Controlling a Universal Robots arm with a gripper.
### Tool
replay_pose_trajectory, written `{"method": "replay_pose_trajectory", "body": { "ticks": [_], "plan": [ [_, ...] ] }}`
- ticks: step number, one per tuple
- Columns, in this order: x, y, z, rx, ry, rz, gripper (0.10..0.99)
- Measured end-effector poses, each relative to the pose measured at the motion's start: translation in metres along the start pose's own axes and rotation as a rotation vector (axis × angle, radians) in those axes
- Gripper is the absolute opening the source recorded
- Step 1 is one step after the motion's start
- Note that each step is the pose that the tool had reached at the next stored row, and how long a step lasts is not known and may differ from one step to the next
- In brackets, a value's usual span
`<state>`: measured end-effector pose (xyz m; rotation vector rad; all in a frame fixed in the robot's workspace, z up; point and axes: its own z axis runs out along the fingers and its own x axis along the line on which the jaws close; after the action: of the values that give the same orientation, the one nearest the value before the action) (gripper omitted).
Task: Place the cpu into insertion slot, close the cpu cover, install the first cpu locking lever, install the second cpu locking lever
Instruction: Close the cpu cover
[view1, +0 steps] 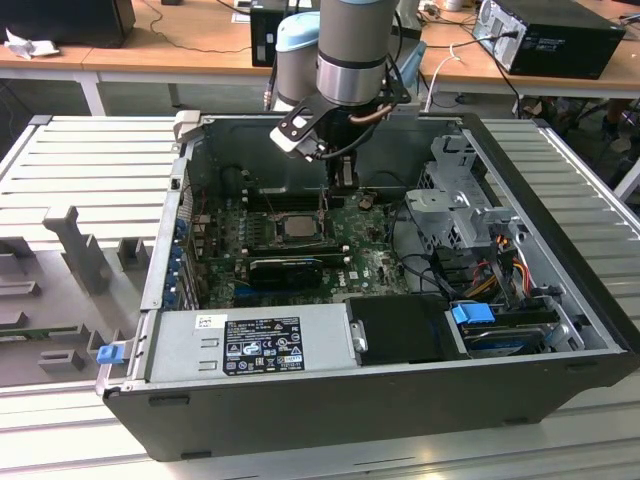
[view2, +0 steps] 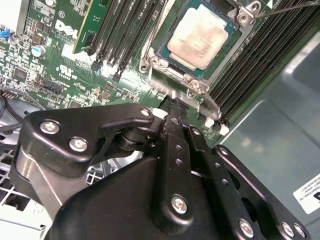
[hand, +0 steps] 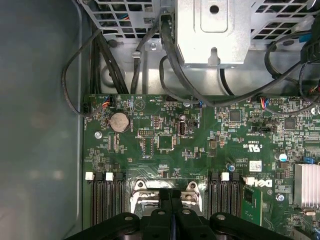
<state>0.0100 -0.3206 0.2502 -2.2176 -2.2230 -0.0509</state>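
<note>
Your black end effector (view2: 172, 100), fingers pressed together, hangs just short of the pale silver-topped square cpu (view2: 199, 37) straight ahead.

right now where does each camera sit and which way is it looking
exterior view: outside and above the open computer case, looking down at the motherboard; the arm and gripper show inside it.
second wrist view: rides behind the gripper, looking along its shut fingers to the cpu.
first wrist view: rides on the arm, looking over the fingertips across the motherboard to a metal bracket.
shared: both wrist views show the gripper and memory slots; exterior and second wrist views show the cpu.
</note>
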Motion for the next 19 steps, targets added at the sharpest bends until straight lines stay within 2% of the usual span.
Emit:
{"method": "replay_pose_trajectory", "body": {
  "ticks": [2,5,8,19],
  "plan": [
    [0.0,-0.0041,0.0011,0.0,0.0003,0.0,0.106],
    [-0.0001,-0.011,0.0069,0.0,0.0003,-0.003,0.106],
    [-0.0003,-0.0144,0.0116,0.0,0.0017,-0.004,0.106],
    [-0.0003,-0.029,0.0126,0.001,0.0019,-0.004,0.106]
  ]
}}
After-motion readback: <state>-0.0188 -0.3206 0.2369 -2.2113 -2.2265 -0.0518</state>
